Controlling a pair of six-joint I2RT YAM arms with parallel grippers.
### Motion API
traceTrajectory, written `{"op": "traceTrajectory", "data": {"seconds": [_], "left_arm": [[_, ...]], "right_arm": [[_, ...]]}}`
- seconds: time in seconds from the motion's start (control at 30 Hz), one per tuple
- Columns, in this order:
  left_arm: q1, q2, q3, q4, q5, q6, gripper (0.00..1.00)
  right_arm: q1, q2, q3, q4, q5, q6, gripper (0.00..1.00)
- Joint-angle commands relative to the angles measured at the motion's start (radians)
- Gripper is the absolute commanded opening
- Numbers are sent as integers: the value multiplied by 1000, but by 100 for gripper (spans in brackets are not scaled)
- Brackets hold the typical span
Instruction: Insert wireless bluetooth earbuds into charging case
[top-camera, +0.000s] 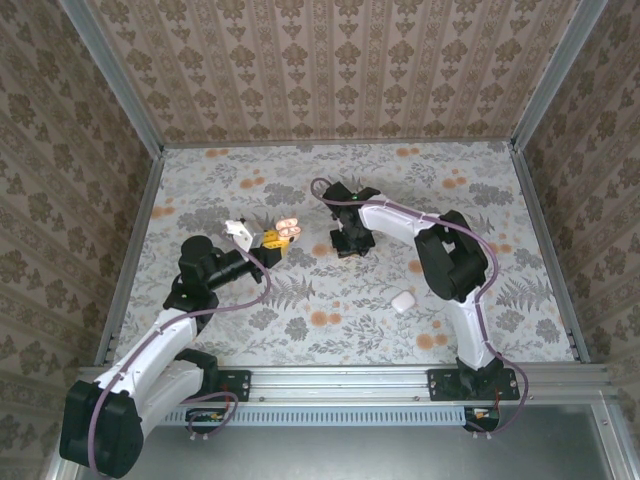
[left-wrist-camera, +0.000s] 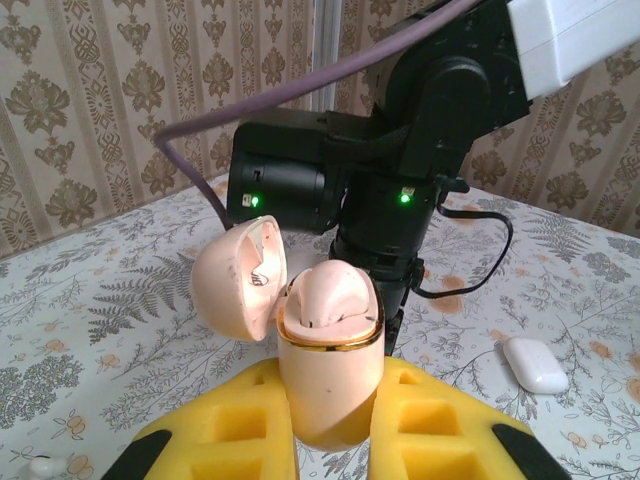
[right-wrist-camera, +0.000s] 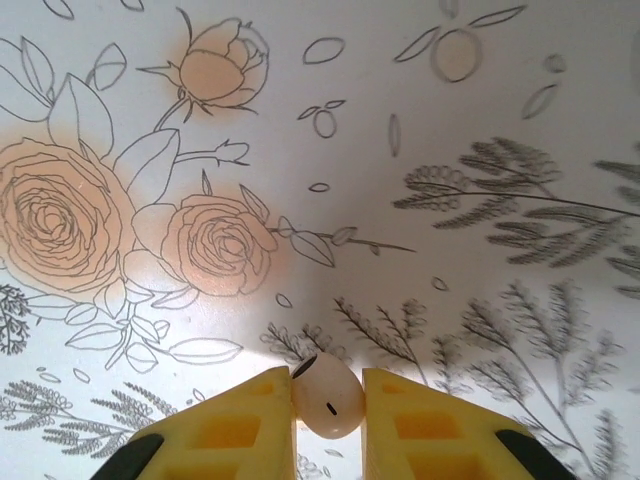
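My left gripper (top-camera: 272, 240) is shut on the pink charging case (left-wrist-camera: 330, 340) and holds it upright above the table. Its yellow pads press both sides of the case body. The case's lid (left-wrist-camera: 235, 280) hangs open to the left, and the gold-rimmed insert faces up. From above, the open case (top-camera: 288, 228) shows just left of my right gripper (top-camera: 348, 245). That gripper points down at the table, its yellow fingers (right-wrist-camera: 240, 420) closed against both sides of one small white earbud (right-wrist-camera: 330, 405). The earbud sits low over the flowered tabletop (right-wrist-camera: 300, 200).
A white rounded box (top-camera: 403, 301) lies on the table to the right, also seen past the case as the white box (left-wrist-camera: 535, 365). A tiny white piece (left-wrist-camera: 45, 465) lies at the bottom left edge. Patterned walls (top-camera: 330, 70) close in the table.
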Motion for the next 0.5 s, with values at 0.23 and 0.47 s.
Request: {"op": "traceTrajectory", "data": {"seconds": [0.23, 0.47], "left_arm": [[-2, 40, 54, 33, 83, 0, 0], [-21, 67, 84, 32, 92, 4, 0]], "right_arm": [[54, -284, -30, -41, 220, -76, 17], [161, -450, -27, 0, 352, -204, 17]]}}
